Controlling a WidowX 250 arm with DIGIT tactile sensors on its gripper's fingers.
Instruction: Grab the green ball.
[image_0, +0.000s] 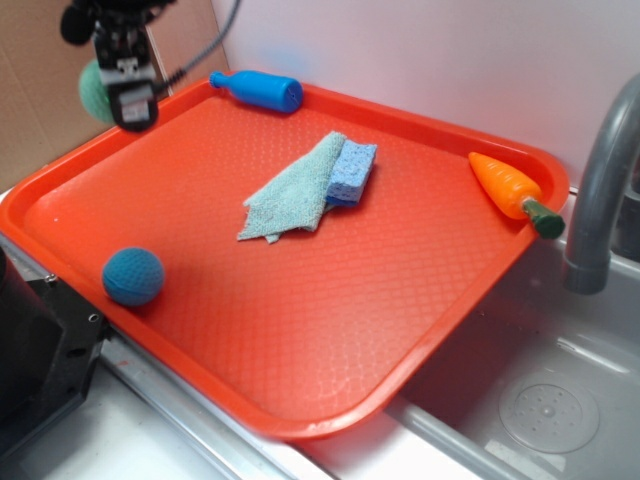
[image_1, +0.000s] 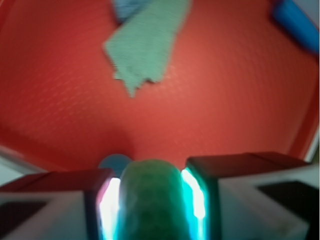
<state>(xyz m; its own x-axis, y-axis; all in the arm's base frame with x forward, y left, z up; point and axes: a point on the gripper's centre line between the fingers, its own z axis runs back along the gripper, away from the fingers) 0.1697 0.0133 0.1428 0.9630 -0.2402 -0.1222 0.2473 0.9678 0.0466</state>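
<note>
Up at the far left corner, gripper (image_0: 118, 88) raised above the tray (image_0: 300, 330), clenched on the green ball (image_0: 94, 92), with only a slice of the ball peeking out behind the black fingers in the exterior view. Seen from the wrist, green ball (image_1: 149, 200) wedged between the two fingers (image_1: 100, 210), touching both pads, gripper (image_1: 150, 205) well clear of the red surface below. Just behind the ball in that view, a small arc of the blue ball (image_1: 114, 163), down on the tray. Out on the tray itself, blue ball (image_0: 132, 276) near the left rim, well apart from the gripper. Near the middle, a pale green cloth (image_0: 292, 192) lying crumpled and flat, partly overlapping a blue sponge (image_0: 353, 171) beside it; same cloth (image_1: 150, 45) blurred at the top of the wrist view. Along the back rim, a blue bottle (image_0: 258, 89) on its side. At the right corner, an orange carrot (image_0: 508, 190) resting against the rim, green stem end pointing outward. Beyond the tray on the right, a grey tap (image_0: 600, 190) above a sink (image_0: 540, 400).
</note>
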